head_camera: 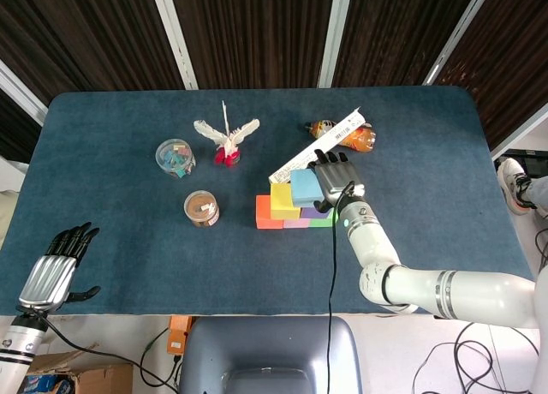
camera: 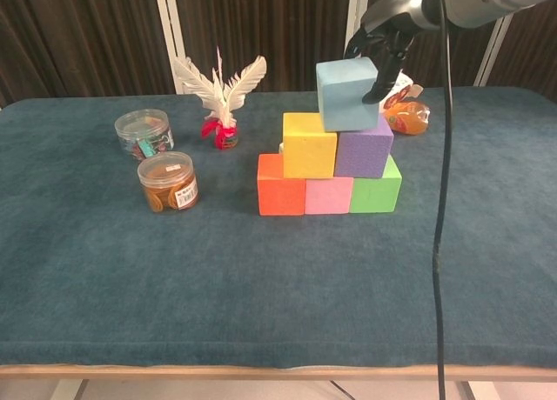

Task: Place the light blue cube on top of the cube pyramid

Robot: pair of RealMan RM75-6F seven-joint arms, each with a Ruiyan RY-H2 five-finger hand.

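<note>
My right hand (head_camera: 336, 178) (camera: 383, 48) holds the light blue cube (camera: 347, 95) (head_camera: 306, 187) from the right. The cube sits over the seam between the yellow cube (camera: 309, 144) and the purple cube (camera: 364, 150); whether it rests on them I cannot tell. These two stand on a bottom row of orange (camera: 281, 184), pink (camera: 328, 194) and green (camera: 376, 190) cubes. My left hand (head_camera: 58, 267) hovers over the near left table corner, fingers extended, holding nothing.
A white feather ornament (camera: 219, 93), a clear jar of clips (camera: 144, 133) and an amber jar (camera: 168, 181) stand to the left of the pyramid. An orange bottle (camera: 406, 116) and a white ruler-like strip (head_camera: 315, 144) lie behind it.
</note>
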